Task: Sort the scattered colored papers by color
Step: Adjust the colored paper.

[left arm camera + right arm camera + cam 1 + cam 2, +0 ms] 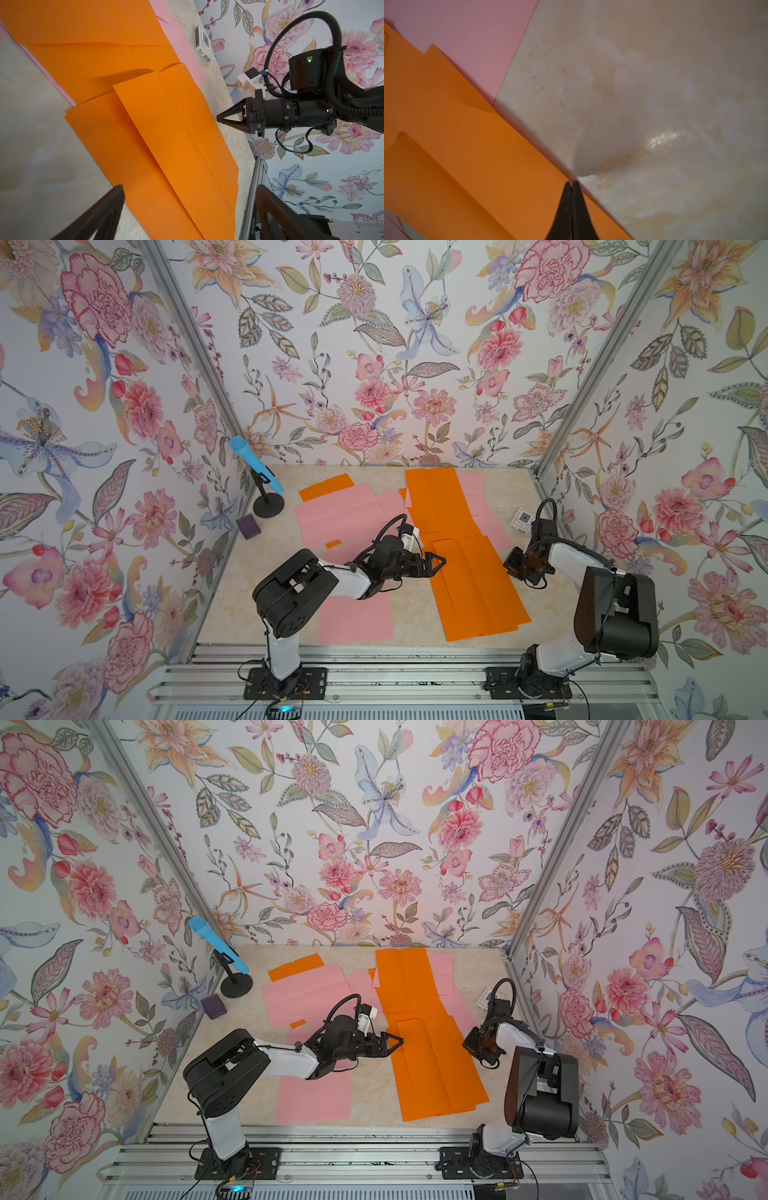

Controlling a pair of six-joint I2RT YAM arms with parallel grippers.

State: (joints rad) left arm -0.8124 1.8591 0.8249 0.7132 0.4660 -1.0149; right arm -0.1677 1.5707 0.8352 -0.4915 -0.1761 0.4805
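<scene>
Orange, far: far orange sheet, bright and flat w/ lengthwise creases. I see it at frame centre in both top views, running back to the wall.
Orange, near: near orange stack, several sheets overlapped and slightly fanned, creased lengthwise. It sits lower centre-right, its upper end lying over the far orange sheet.
Orange, small: small orange sheet, left of centre, partly under pink. An orange scrap lies on the pink below it.
Pink, big: big pink sheet, pale w/ fold lines, centre-left.
Pink, front: front pink sheet, lower centre, its upper part hidden by the left arm.
Pink, right: right pink sheet, peeking out from under the far orange sheet's right edge.
Left EE: left end effector has its fingers wide apart, over the left edge of the near orange stack.
Right EE: right end effector has its tips pressed together, right at the stack's right edge. I can't tell if the paper edge is caught.
Counter: counter, beige marble look.
</scene>
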